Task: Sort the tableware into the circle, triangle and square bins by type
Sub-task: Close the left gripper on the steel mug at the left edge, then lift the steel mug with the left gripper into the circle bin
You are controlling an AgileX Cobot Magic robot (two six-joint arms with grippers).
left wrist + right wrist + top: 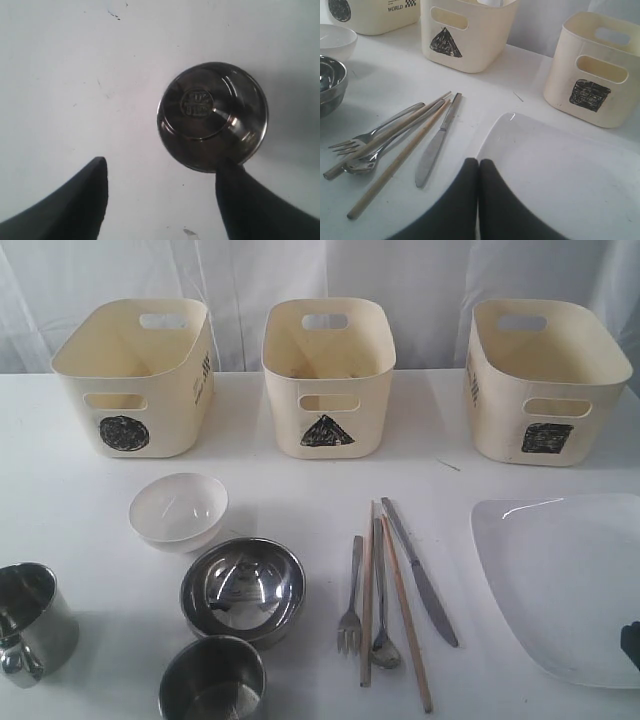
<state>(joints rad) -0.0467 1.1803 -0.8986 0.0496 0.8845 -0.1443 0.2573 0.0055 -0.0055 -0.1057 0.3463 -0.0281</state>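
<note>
Circle bin (130, 375), triangle bin (328, 375) and square bin (548, 380) stand in a row at the back. In front lie a white bowl (178, 508), steel bowl (243, 588), steel cup (212, 680), handled mug (35, 620), fork (352, 598), spoon (381, 600), knife (420, 572), two chopsticks (367, 590) and the white plate (570, 580). My left gripper (162, 167) is open above the table beside a round steel vessel (212, 115); cup or mug, I cannot tell. My right gripper (479, 162) is shut on nothing in the air near the plate.
The cutlery lies bundled between the steel bowl and the plate, with the knife (435, 145) closest to the plate rim. White curtains hang behind the bins. Only a dark tip of my right gripper (632, 643) shows at the exterior view's right edge.
</note>
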